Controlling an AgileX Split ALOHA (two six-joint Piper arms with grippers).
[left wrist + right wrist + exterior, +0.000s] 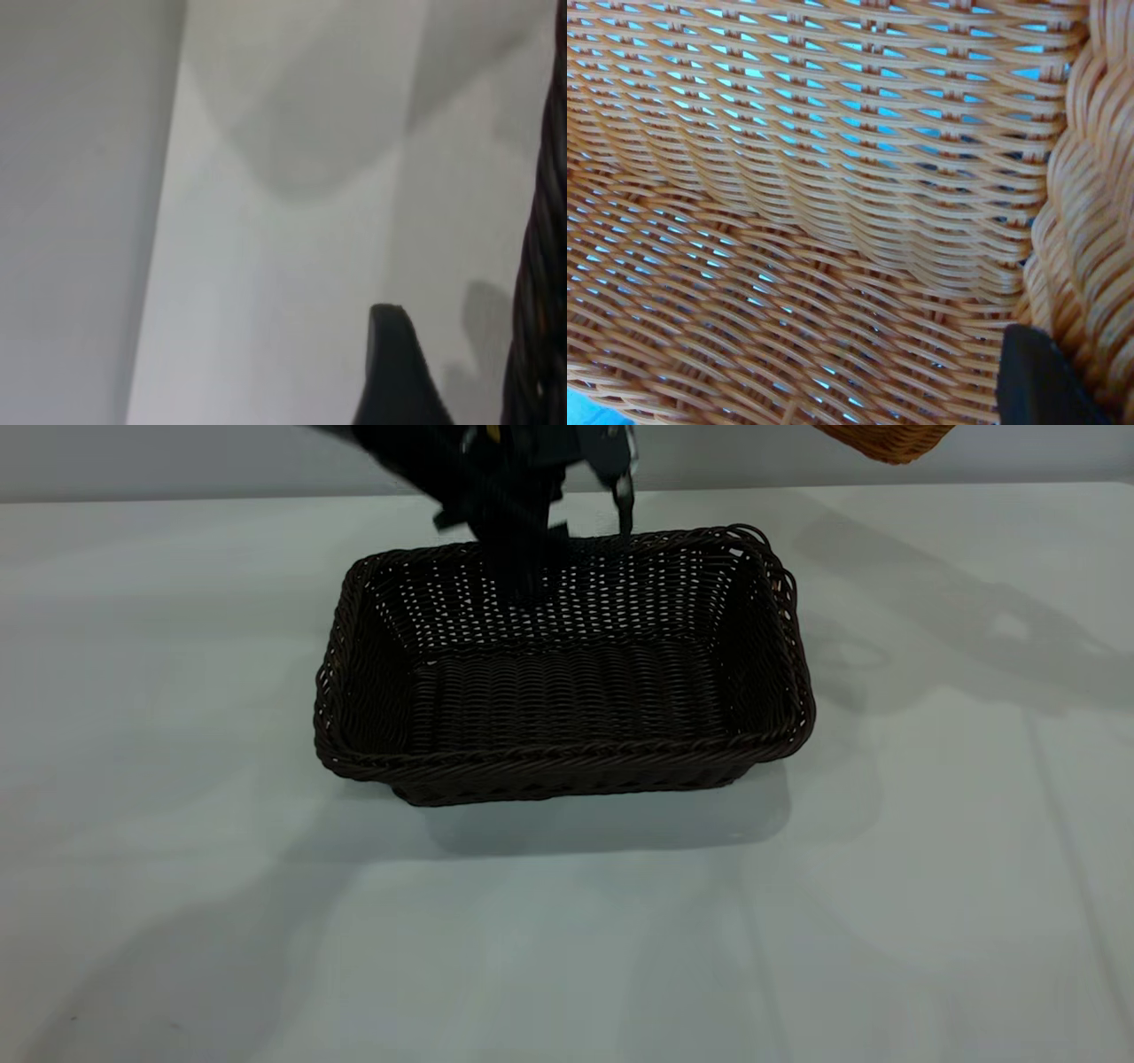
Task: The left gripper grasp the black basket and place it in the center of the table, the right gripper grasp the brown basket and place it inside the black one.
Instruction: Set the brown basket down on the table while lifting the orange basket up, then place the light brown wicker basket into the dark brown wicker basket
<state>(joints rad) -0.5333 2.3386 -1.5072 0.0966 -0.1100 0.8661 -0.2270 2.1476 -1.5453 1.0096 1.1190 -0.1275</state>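
At the middle of the tabletop (177, 691) sits the black basket (563, 691), upright. Over its far rim hangs the left tool (523, 540); it does not grip the rim. High at the far right, the brown basket (886, 441) is airborne, its braided rim pinched by the right tool (1045, 376).

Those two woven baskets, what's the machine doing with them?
Two robot arms are nesting one basket in another. The black basket sits empty near the middle of the table, with the left gripper at its far wall. The brown basket is lifted off the table at the far right; the right wrist view shows a finger of the right gripper against its braided rim, so that arm seems to be carrying it. It has not gone into the black one yet.
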